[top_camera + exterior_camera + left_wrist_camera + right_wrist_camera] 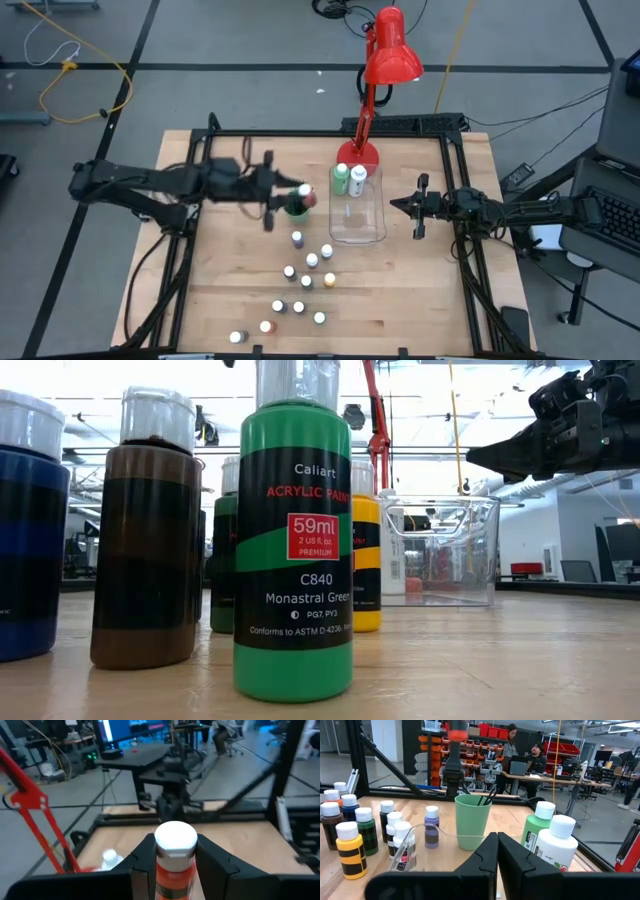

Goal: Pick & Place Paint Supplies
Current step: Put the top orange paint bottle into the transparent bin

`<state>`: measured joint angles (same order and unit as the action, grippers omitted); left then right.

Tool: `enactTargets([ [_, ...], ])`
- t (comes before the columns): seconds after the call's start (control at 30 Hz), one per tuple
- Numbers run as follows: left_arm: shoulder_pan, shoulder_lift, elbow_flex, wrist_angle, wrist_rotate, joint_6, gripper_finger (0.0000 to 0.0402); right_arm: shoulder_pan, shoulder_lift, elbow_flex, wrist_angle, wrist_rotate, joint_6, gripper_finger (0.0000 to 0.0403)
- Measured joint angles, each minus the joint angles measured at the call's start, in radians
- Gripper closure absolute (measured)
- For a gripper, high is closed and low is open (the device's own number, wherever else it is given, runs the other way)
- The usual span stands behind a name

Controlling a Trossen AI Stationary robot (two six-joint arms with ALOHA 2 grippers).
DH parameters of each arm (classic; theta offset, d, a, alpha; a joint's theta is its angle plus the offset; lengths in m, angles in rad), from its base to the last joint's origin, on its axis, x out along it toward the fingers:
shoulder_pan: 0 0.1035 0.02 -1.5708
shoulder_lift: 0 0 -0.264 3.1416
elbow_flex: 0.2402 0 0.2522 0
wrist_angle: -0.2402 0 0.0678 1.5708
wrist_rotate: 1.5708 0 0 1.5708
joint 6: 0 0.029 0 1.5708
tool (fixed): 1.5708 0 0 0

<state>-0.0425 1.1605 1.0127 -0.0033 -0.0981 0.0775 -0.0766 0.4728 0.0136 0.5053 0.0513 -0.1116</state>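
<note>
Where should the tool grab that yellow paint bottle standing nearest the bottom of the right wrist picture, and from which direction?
Grip the yellow bottle around its straight body just under the white cap, coming down from above. It stands upright, so the cap and shoulder are exposed on top, while a brown bottle and a green bottle stand close beside it, leaving little room for a sideways approach.
</note>
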Motion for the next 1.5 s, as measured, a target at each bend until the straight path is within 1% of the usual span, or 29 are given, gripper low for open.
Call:
enactTargets([
  [0.1, 0.061, 0.108, 0.044, 0.065, 0.090, -0.004, 0.0305, 0.000, 0.000, 0.000, 0.000, 0.000, -0.001, 0.0399],
  [0.2, 0.103, 0.243, 0.055, 0.160, 0.190, -0.025, 0.0305, 0.000, 0.000, 0.000, 0.000, 0.000, -0.002, 0.0399],
  [0.3, 0.126, 0.366, 0.055, 0.237, 0.204, -0.045, 0.0305, 0.000, 0.000, 0.000, 0.000, 0.000, -0.002, 0.0399],
  [0.43, 0.159, 0.486, 0.055, 0.360, 0.208, -0.055, 0.0305, 0.000, 0.000, 0.000, -0.001, 0.000, -0.006, 0.0399],
  [0.5, 0.177, 0.538, 0.061, 0.407, 0.241, -0.070, 0.0305, 0.000, 0.000, 0.000, -0.001, 0.000, -0.006, 0.0399],
  [0.6, 0.198, 0.599, 0.093, 0.421, 0.288, -0.120, 0.0305, 0.000, 0.000, 0.000, -0.001, 0.000, -0.006, 0.0399],
  [0.73, 0.208, 0.648, 0.119, 0.399, 0.290, -0.137, 0.0305, 0.000, 0.000, 0.000, -0.001, 0.000, -0.006, 0.0399],
  [0.93, 0.200, 0.707, 0.121, 0.391, 0.277, -0.139, 0.0305, 0.000, 0.000, 0.000, -0.001, 0.000, -0.006, 0.0399],
  [1.1, 0.191, 0.751, 0.121, 0.405, 0.213, -0.132, 0.0305, 0.000, 0.000, 0.000, -0.001, 0.000, -0.006, 0.0399],
  [1.17, 0.192, 0.758, 0.120, 0.386, 0.203, -0.121, 0.0305, 0.000, 0.000, 0.000, -0.001, 0.000, -0.006, 0.0399],
  [1.23, 0.192, 0.776, 0.121, 0.416, 0.185, -0.100, 0.0305, 0.000, 0.000, 0.000, -0.001, 0.000, -0.006, 0.0399],
  [1.4, 0.192, 0.787, 0.121, 0.425, 0.158, -0.082, 0.0305, 0.000, 0.000, 0.000, -0.001, 0.000, -0.006, 0.0399],
  [1.5, 0.194, 0.792, 0.120, 0.401, 0.149, -0.079, 0.0305, 0.000, 0.000, 0.000, -0.001, 0.000, -0.008, 0.0399],
])
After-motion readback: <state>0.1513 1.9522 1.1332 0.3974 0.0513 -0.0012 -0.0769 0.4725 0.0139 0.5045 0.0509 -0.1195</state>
